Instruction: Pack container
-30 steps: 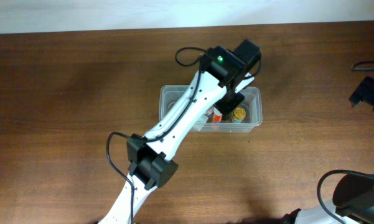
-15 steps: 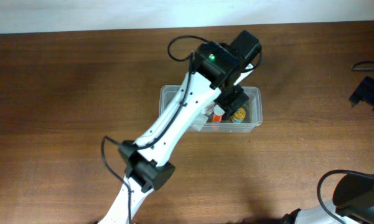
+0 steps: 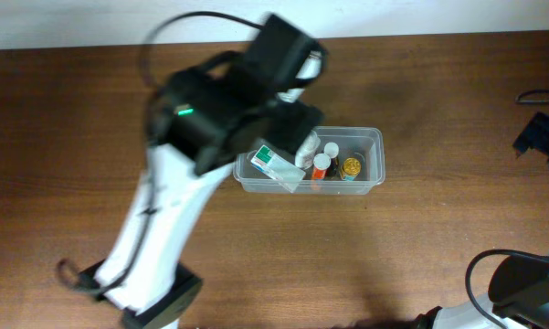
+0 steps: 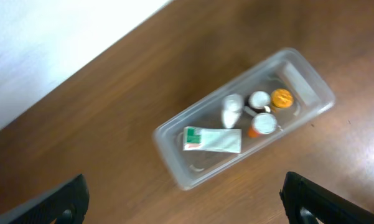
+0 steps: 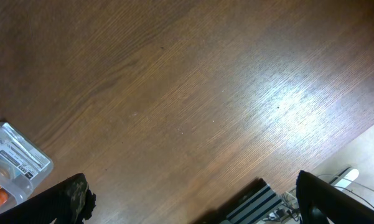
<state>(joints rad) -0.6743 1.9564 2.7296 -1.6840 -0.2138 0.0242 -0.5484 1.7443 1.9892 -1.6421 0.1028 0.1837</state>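
Observation:
The container (image 3: 373,153), a clear plastic tub, sits on the brown table right of centre. Inside it lie a white-and-green box (image 3: 276,166), a white bottle (image 3: 330,149), a white-capped orange bottle (image 3: 321,165) and a gold-lidded bottle (image 3: 351,167). My left arm (image 3: 210,110) is blurred above the tub's left end. In the left wrist view the left gripper (image 4: 187,205) hangs open high above the container (image 4: 302,81), nothing between its fingers (image 4: 59,202). The right gripper (image 5: 199,202) is open over bare table, well away from the container's corner (image 5: 15,158).
My right gripper is held above the table at the right edge of the overhead view. A pale wall strip (image 3: 73,23) runs along the back. A black ridged block (image 5: 256,200) stands by the table's edge near the right gripper. The right arm's base (image 3: 521,283) fills the lower right corner.
The left gripper opened, rose out of the container and swung up and to the left. The white-and-green box now shows lying in the tub. The right arm has not moved.

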